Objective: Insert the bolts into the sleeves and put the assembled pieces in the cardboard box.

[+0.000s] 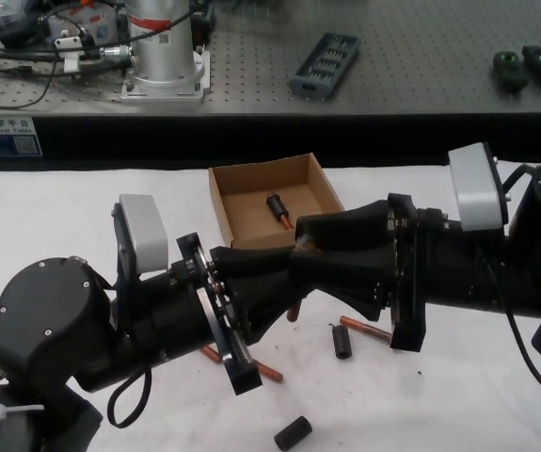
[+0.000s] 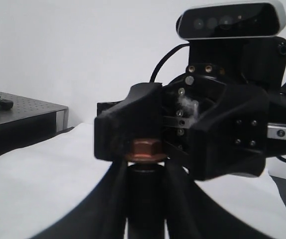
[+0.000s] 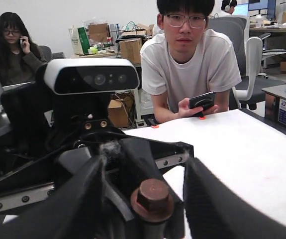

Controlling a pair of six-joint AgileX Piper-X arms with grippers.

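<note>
Both grippers meet in mid-air just in front of the cardboard box (image 1: 221, 200). My left gripper (image 2: 145, 172) is shut on a black sleeve (image 2: 145, 199), and a copper bolt head (image 2: 145, 149) sits on the sleeve's end. My right gripper (image 3: 145, 177) faces it with its fingers (image 3: 217, 199) spread to either side of the bolt head (image 3: 151, 199), not touching it. In the high view the left gripper (image 1: 284, 271) comes from the lower left and the right gripper (image 1: 310, 250) from the right. One assembled piece (image 1: 278, 207) lies inside the box.
Loose on the white cloth lie copper bolts (image 1: 364, 328) (image 1: 262, 369) and black sleeves (image 1: 342, 341) (image 1: 292, 433), below and to the right of the grippers. Behind the box is a perforated bench with a metal post (image 1: 162, 47) and a grey rack (image 1: 324, 61).
</note>
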